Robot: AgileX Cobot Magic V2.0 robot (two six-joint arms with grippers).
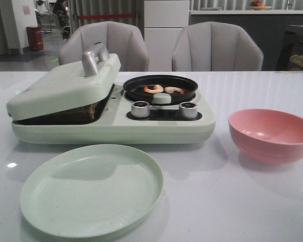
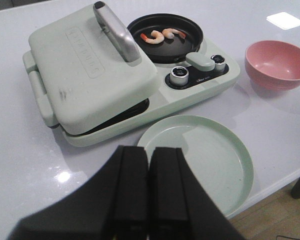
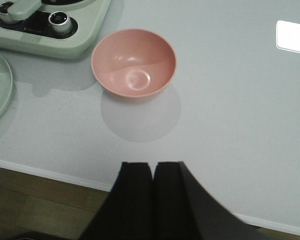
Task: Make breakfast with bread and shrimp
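Observation:
Two curled pink shrimp (image 1: 162,89) lie in the round black pan (image 1: 187,93) on the right half of a pale green breakfast maker (image 1: 156,128); the left wrist view shows the shrimp (image 2: 162,35) too. The maker's hinged lid (image 1: 60,85) rests slightly ajar, and a brown edge of bread (image 1: 85,112) shows in the gap. My left gripper (image 2: 148,150) hangs shut and empty above the table's near edge, over the rim of a green plate (image 2: 205,160). My right gripper (image 3: 152,165) is shut and empty over the table's edge, short of the pink bowl (image 3: 133,62). Neither gripper appears in the front view.
The empty green plate (image 1: 91,189) lies in front of the maker. The empty pink bowl (image 1: 271,135) stands to the maker's right. A metal handle (image 1: 93,58) rises from the lid, and two silver knobs (image 1: 140,109) sit below the pan. Two chairs stand behind the table.

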